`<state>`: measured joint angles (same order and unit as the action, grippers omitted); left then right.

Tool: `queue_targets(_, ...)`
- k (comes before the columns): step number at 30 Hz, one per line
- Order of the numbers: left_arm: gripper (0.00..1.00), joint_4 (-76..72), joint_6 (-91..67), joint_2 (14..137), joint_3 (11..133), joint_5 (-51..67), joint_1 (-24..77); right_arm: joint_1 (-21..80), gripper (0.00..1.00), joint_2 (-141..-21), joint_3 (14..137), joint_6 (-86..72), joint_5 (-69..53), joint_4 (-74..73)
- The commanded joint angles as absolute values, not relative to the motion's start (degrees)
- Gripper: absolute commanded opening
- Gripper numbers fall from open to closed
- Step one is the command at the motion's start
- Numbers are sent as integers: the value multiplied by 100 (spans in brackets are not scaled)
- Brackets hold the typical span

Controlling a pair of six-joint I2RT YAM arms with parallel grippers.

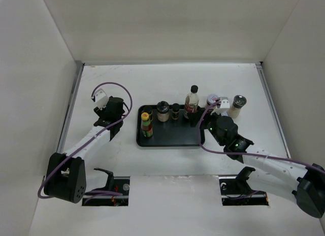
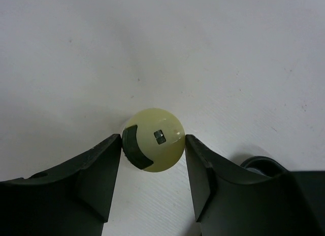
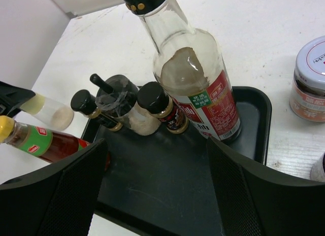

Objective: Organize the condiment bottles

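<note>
- The left end effector (image 2: 153,140) is clenched on a small pale-capped bottle (image 2: 158,125). The bottle stands on the bare bench (image 2: 152,43), and a finger presses against each side of its cap.
- This grasp sits well to the left of the black tray (image 3: 256,119), apart from the other bottles.
- A slim yellow-capped sauce bottle (image 3: 38,140) with a red and green label stands just outside the right end effector's left finger, at the tray's left end.
- Ahead of the right end effector (image 3: 156,149), three bottles line the tray's far edge. They are a small black-capped bottle (image 3: 96,113), a clear jar (image 3: 121,98) with a black stick at its top, and a short dark bottle with a black cap (image 3: 163,110).
- Ahead and slightly to the right, a tall clear bottle (image 3: 195,78) with a black cap stands upright in the tray's far right corner.
- The right end effector is released. Its fingers are spread wide above the tray floor, with nothing between them.
- Beyond its right finger, off the tray, a white-lidded jar (image 3: 311,76) stands on the bench.
- Farther right stands a dark-lidded jar (image 1: 237,105), also on the bench.
</note>
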<state>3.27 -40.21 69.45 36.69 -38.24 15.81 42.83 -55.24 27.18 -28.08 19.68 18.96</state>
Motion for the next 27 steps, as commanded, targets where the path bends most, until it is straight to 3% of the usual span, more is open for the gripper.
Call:
queue_targets(1, 47, -62, -3911, 6882, 3621, -3779, 1507, 4320, 82, -5520, 2769, -2751, 2039, 2311)
queue_targets(7, 38, -88, -3859, 6461, 3410, -3657, 1419, 4320, 82, -5476, 2751, -2751, 2048, 2303)
queue_targets(16, 37, 122, -3586, 4256, 3866, -3647, 1849, 4320, 83, -5563, 2786, -2733, 2065, 2285)
queue_targets(20, 37, 264, -3516, 3868, 4428, -3753, 2542, 4320, 83, -5563, 2769, -2725, 2083, 2312)
queue_targets(27, 36, -394, -3077, 4323, 4922, -3990, 4800, 4320, 82, -5415, 2725, -2690, 2206, 2303)
